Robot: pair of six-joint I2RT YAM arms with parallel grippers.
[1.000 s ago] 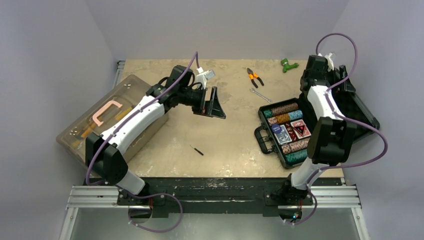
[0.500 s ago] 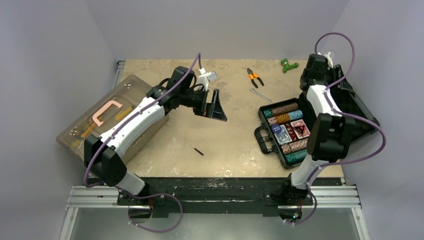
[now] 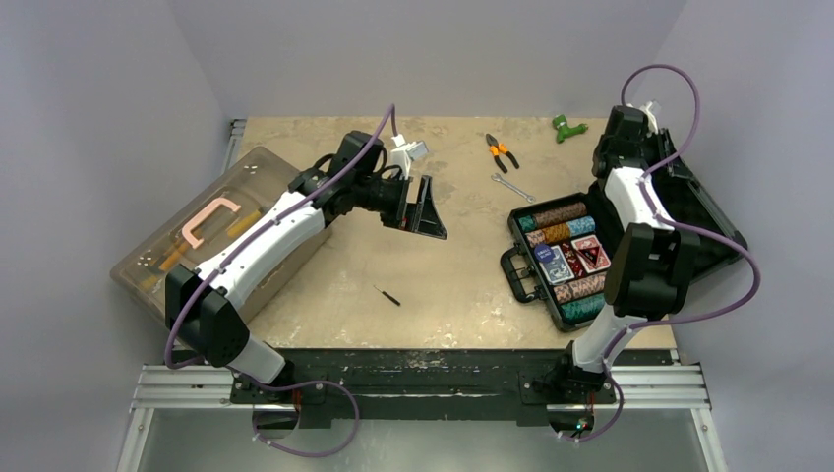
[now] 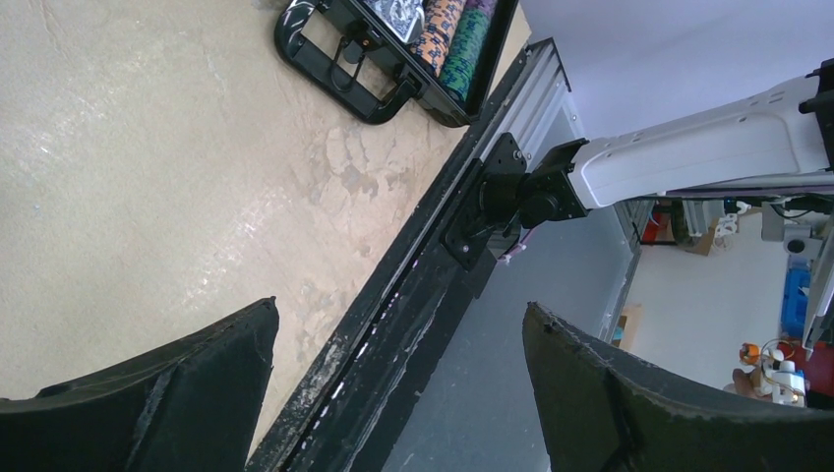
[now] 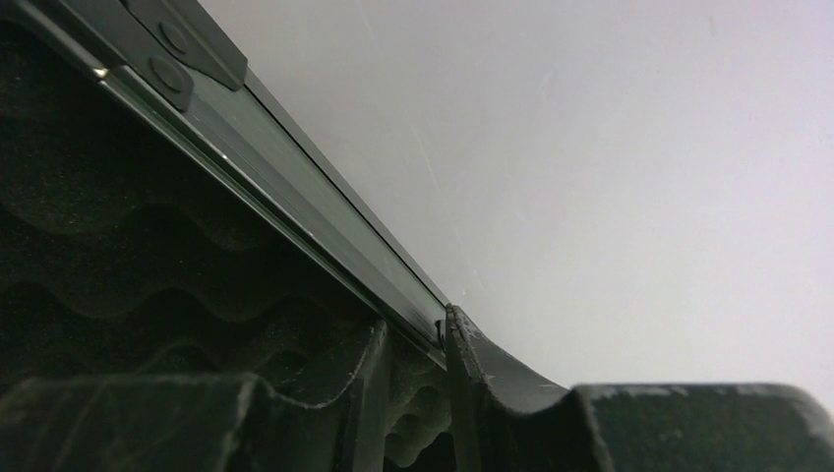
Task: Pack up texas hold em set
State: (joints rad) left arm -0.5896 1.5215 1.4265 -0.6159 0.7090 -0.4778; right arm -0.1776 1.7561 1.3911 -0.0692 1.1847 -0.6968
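Right claw point(image 5: 413, 388) is pinched onto the rim of the case lid point(image 5: 295, 211) now, jaws were way wider a second ago. Left claw point(image 4: 400, 324) hangs wide open, holding nothing.

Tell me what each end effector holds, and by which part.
The right end effector pinches the case lid by its rim, with the foam lining on the inner side. The left end effector is open and holds nothing.

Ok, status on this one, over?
Left gripper open, empty. Right gripper pinching lid rim. Case open, chips and decks inside. Nothing seen across visible case rim.
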